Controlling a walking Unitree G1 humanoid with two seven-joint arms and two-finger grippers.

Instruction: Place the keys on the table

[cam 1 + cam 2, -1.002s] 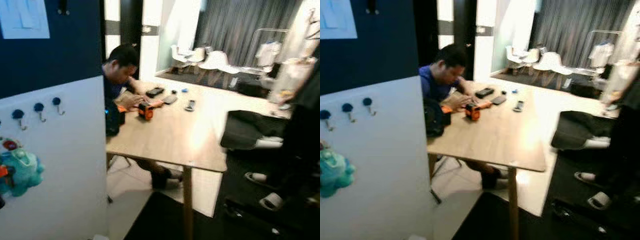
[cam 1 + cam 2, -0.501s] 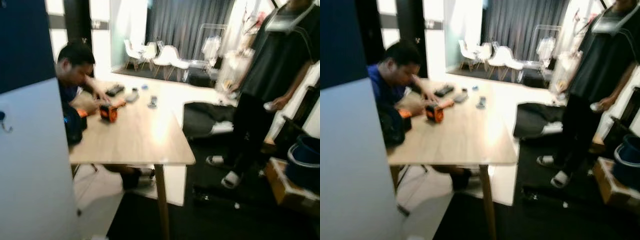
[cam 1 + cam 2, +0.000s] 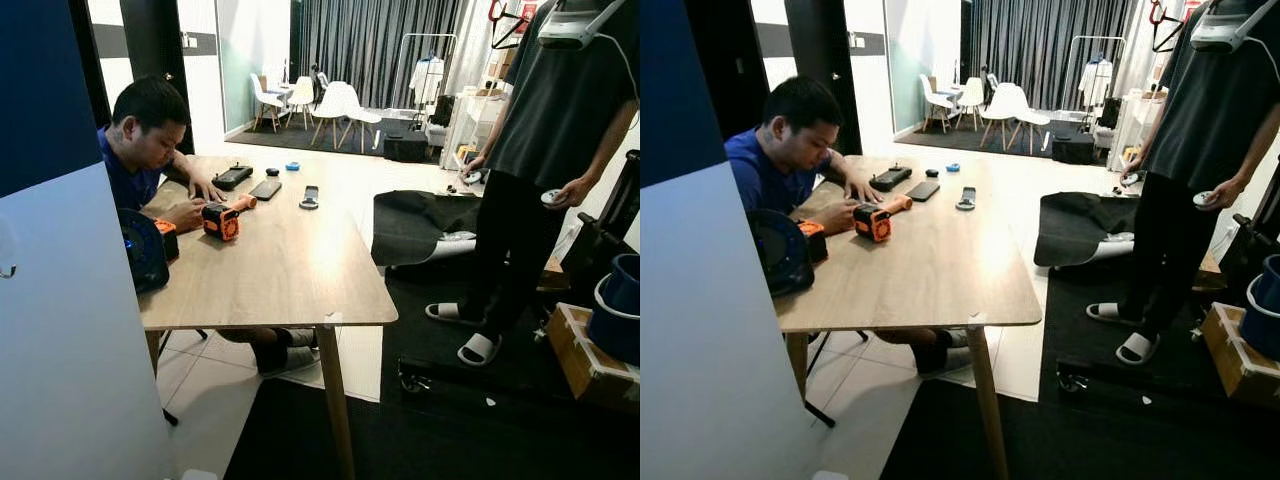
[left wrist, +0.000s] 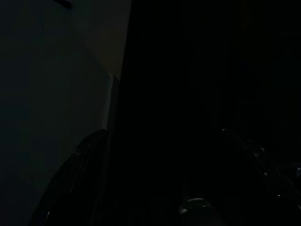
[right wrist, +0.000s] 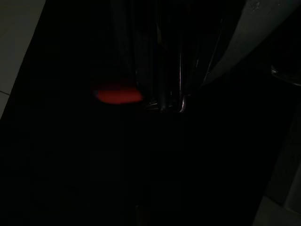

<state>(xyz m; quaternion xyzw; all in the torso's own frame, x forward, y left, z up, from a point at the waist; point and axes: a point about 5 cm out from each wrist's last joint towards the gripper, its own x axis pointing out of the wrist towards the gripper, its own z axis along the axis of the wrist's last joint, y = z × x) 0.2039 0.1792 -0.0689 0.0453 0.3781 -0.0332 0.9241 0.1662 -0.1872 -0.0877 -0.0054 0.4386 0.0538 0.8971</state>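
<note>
— Where is the table (image 3: 290,270) now, and is there a place for the keys?

— It stands just ahead, with its near right corner toward the robot. The seated person (image 3: 140,140) works at the far left edge, so the orange tool (image 3: 222,218), the black round case (image 3: 145,250) and the phones (image 3: 310,196) at the far end are gathered near that person's reach. The near half of the top, along the near edge and the right edge, is bare wood. I judge this is the good place.

— And the keys themselves?

— In the right wrist view there are thin metal glints (image 5: 169,101) and a red patch (image 5: 116,95) in the dark. They may be the keys hanging, but I cannot tell for sure. How the fingers stand, or what they hold, I cannot tell on either arm; both wrist views are very dark.

— Anyone in the way?

— A standing person (image 3: 545,150) is beside the right edge, on the black mat (image 3: 480,370), holding a controller (image 3: 553,197).
</note>
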